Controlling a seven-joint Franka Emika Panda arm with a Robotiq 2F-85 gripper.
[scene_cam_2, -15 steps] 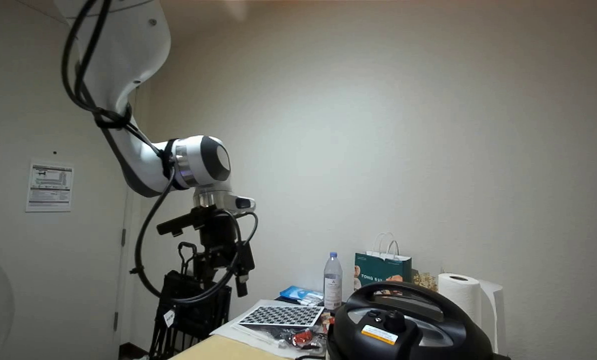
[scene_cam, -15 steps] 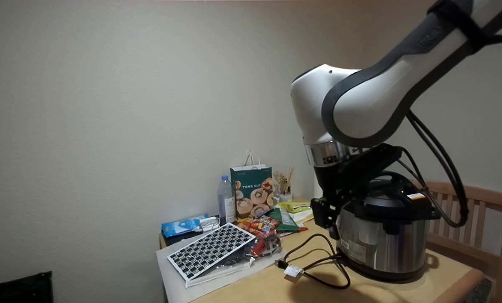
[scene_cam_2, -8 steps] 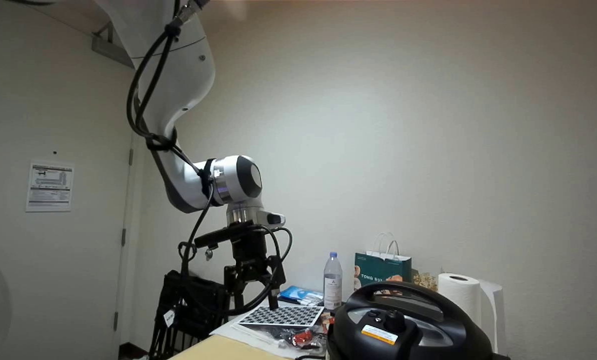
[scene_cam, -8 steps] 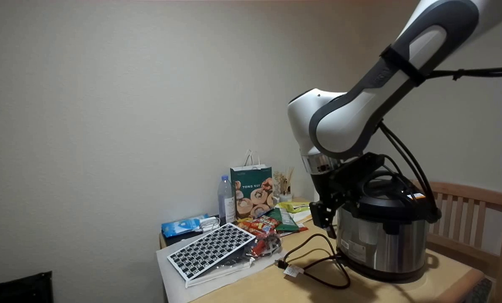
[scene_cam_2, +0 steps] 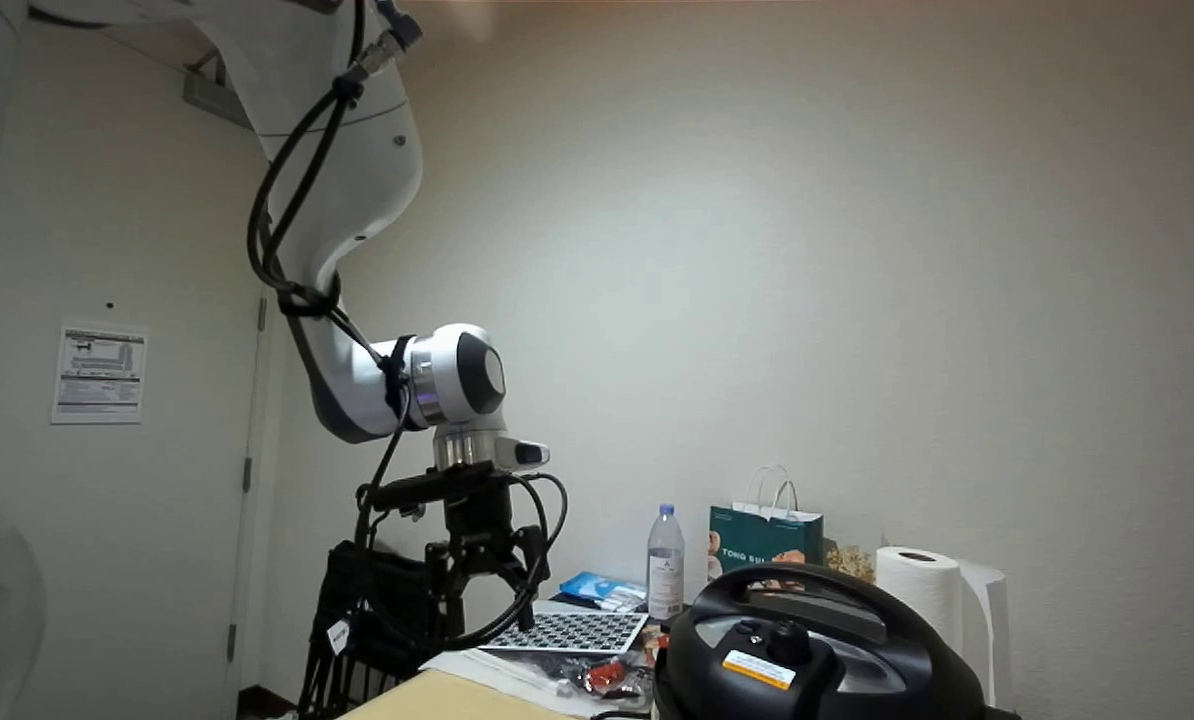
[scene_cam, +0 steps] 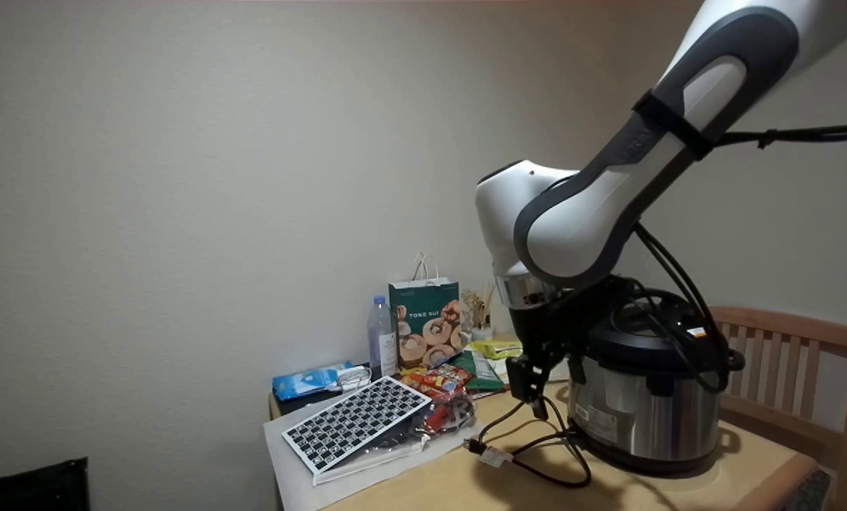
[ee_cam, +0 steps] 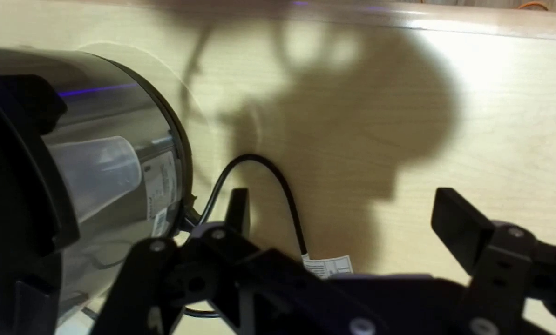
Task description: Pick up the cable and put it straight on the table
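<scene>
The black cable (scene_cam: 569,485) lies in loops on the wooden table (scene_cam: 409,490), with a white label (scene_cam: 496,456) near its plug (scene_cam: 474,446). In the wrist view the cable (ee_cam: 291,197) arches between the fingers, closer to the left finger, and its label (ee_cam: 328,266) is partly hidden by the gripper body. Only a short bit of cable (scene_cam_2: 620,714) shows in an exterior view. My gripper (ee_cam: 343,209) is open and empty, above the table and the cable. It also shows in both exterior views (scene_cam: 539,406) (scene_cam_2: 489,618), beside the cooker.
A steel and black pressure cooker (scene_cam: 650,419) stands close beside the gripper; the cable runs to its base. A checkered board (scene_cam: 356,422), snack bags (scene_cam: 441,380), a bottle (scene_cam: 382,337) and a green paper bag (scene_cam: 427,319) are at the far side. A wooden chair (scene_cam: 792,355) stands behind.
The arm and gripper have come down toward the table and cable. In an exterior view they moved right first, then slightly back left. The cable and cooker have not moved.
</scene>
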